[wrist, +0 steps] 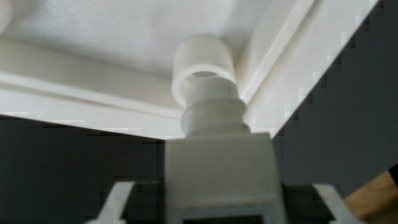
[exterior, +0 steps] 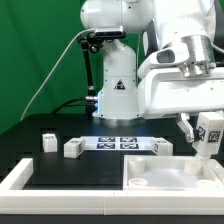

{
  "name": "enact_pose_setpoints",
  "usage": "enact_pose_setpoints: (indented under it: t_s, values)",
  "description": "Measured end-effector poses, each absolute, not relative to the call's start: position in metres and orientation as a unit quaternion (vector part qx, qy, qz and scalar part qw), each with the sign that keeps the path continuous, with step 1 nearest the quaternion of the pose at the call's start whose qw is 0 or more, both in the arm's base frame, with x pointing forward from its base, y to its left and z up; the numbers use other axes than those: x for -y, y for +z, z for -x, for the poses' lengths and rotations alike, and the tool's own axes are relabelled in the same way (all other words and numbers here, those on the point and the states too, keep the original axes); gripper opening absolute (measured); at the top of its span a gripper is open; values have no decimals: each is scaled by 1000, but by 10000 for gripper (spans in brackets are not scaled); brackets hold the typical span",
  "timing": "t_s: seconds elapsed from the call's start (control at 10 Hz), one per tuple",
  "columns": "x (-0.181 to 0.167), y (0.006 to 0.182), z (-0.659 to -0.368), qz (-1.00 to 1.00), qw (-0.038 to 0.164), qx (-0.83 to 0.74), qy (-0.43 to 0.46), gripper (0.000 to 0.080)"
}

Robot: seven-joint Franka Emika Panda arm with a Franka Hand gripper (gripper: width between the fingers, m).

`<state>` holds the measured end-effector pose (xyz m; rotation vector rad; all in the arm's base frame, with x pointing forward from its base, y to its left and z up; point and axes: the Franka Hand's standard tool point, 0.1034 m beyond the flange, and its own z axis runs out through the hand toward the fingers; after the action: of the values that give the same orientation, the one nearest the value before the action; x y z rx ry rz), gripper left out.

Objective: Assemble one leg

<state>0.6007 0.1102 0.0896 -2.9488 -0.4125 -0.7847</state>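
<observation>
Presently, the leg (exterior: 209, 135) is clamped upright in the gripper (wrist: 217, 200), its narrow end set at a corner of the tray-like top (exterior: 150, 172), apparently for screwing in.

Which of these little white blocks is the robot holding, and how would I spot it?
Find the big flat white tray at the front, on the exterior view's right. Above it, near a corner, the gripper holds the leg, a white block with a black-and-white tag. It alone is gripped; the other blocks sit on the table.
</observation>
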Motion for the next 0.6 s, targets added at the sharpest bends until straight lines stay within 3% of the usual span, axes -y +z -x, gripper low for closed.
enact_pose_setpoints:
  t_s: [0.6]
  values:
    - [-112,77,-601,960,33,133,-245,290]
